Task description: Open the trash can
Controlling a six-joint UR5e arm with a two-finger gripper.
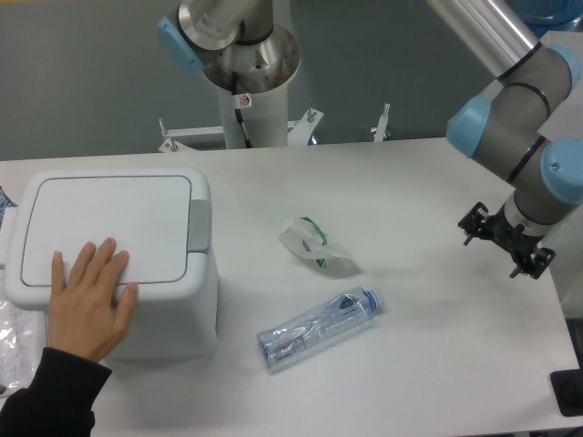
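Judging by the lid, which lies flat and closed on the trash can (118,264), nothing of the opening is done yet; the whole task is left. The trash can is seen at the left of the frame, standing on the white table (428,364). It is a large white boxy bin with rounded corners. A flat lid panel is set into its top, and a grey push tab (199,224) sits at the lid's right edge, on the side that faces the middle of the frame. A person's hand (88,305) in a dark sleeve is laid flat on the lower left part of the lid, reaching in from the lower left corner; it looks to be steadying the bin, though that is only a judgement.

The gripper (506,242) is held at the right edge of the frame, well apart from the trash can, with nothing visible in it. Whether the jaws are spread or closed cannot be told, since the dark parts are small and seen at an angle.

Between bin and gripper, a crushed clear plastic bottle (317,329) lies on its side in the lower middle of the frame, and a crumpled piece of clear wrapper with green marking (314,245) lies just above it. Neither is touched by anything.
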